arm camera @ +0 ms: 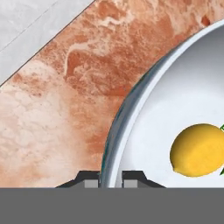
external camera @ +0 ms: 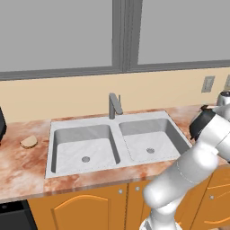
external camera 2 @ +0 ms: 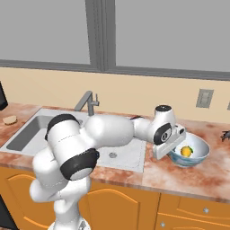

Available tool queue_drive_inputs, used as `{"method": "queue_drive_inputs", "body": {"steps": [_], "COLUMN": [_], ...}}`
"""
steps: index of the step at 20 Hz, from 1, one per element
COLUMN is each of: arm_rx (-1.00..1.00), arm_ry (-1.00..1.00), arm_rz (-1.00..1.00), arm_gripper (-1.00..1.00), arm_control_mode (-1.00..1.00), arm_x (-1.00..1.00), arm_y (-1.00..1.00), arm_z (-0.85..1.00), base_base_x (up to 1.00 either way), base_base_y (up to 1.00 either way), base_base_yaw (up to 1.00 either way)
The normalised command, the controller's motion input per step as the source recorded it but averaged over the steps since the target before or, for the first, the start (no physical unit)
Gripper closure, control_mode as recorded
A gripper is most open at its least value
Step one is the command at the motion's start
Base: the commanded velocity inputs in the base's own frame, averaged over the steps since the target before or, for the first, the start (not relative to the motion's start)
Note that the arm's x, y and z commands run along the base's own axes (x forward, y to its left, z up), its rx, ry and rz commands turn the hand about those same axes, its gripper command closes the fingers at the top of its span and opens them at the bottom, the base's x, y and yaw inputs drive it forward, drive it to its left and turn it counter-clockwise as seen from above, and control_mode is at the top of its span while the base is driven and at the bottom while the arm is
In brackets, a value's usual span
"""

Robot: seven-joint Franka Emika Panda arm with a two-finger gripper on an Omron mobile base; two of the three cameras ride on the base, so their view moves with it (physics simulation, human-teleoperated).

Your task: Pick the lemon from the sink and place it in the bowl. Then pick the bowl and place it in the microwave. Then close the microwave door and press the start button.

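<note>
Pale, marbled basins of the sink (external camera: 108, 146) lie bare on the left, set in reddish stone. To the right, on the counter (external camera 2: 197, 177), stands the bowl (external camera 2: 191, 152) with the lemon (external camera 2: 186, 151) already resting inside. The gripper (arm camera: 110, 178) sits at the bowl's near rim, a finger on either side of the wall, pinched onto it. Ceramic like this looks stiff, smooth and chippable; I'd judge the rim the sensible hold, lifted level so the fruit doesn't roll.
</note>
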Motion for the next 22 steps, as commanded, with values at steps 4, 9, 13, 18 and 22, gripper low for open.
{"method": "queue_drive_inputs", "body": {"steps": [4,9,13,18,22], "arm_rx": [-0.09,-0.16,-0.21,-0.03,0.10], "arm_ry": [0.00,-0.04,-0.01,0.00,0.00], "arm_rz": [0.00,0.14,0.14,0.12,0.12], "arm_gripper": [1.00,1.00,1.00,1.00,1.00], "arm_control_mode": [-1.00,-1.00,-1.00,-1.00,-1.00], "arm_x": [-0.67,-0.65,-0.62,-0.59,-0.47], "arm_y": [0.38,0.80,1.00,0.97,0.65], "arm_z": [1.00,1.00,1.00,1.00,1.00], "base_base_x": [0.00,0.00,0.00,0.00,0.00], "base_base_y": [0.00,0.00,0.00,0.00,0.00], "base_base_yaw": [0.00,0.00,0.00,0.00,0.00]}}
